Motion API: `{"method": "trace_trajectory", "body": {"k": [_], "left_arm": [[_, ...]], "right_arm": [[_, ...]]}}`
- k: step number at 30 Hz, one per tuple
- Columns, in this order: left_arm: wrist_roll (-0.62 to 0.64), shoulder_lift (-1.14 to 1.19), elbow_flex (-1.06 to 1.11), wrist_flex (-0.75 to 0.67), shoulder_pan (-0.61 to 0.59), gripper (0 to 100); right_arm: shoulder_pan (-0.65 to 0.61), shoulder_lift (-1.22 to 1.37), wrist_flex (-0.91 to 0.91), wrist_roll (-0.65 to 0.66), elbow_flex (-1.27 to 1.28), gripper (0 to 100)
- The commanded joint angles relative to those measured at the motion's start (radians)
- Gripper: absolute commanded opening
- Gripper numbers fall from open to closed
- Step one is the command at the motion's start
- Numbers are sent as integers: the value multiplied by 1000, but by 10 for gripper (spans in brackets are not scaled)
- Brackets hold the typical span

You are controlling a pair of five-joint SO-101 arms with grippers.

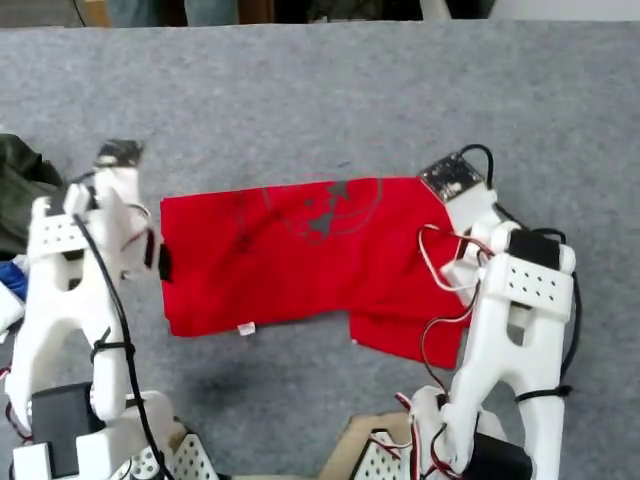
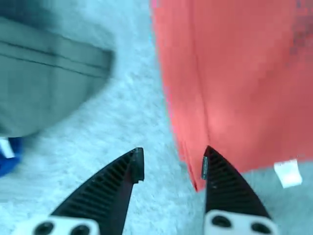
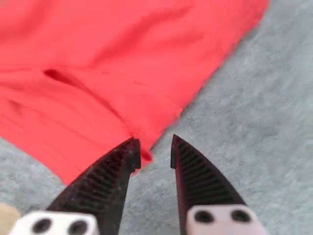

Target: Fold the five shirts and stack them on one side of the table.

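Lying flat: 1 red shirt (image 1: 290, 260); L hand (image 2: 173, 155), R hand (image 3: 154, 146) both released.

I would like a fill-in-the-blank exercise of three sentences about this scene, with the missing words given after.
1. The spread-out shirt is ___ in colour.
2. The left gripper and the right gripper both have their jaws ___.
3. The dark green garment lies nearest the ___ gripper.
Missing words: red; open; left.
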Motion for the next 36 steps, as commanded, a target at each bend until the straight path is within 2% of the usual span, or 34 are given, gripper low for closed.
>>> {"method": "trace_trajectory", "body": {"k": [1, 4, 7, 9, 13, 17, 23, 29, 36], "left_arm": [[35, -29, -125, 9, -42, 130], [43, -25, -176, 2, -19, 59], [126, -21, -183, -41, 107, 29], [169, 6, -157, -132, 188, 30], [221, 207, -159, -276, 251, 30], [296, 491, -335, -204, 248, 30], [379, 825, -685, -60, 223, 29], [417, 1011, -970, 40, 174, 29], [414, 1103, -1130, 129, 156, 29]], "right_arm": [[-51, -27, 9, -2, -74, 107], [-124, -19, -3, -54, -74, 8], [-184, 51, -66, -155, -68, 11], [-213, 133, -115, -210, -68, 14], [-247, 325, -187, -288, -105, 14], [-264, 475, -187, -318, -165, 14], [-264, 478, -123, -316, -166, 14], [-265, 449, -157, -292, -54, 14], [-265, 360, -161, -242, 76, 14]]}}
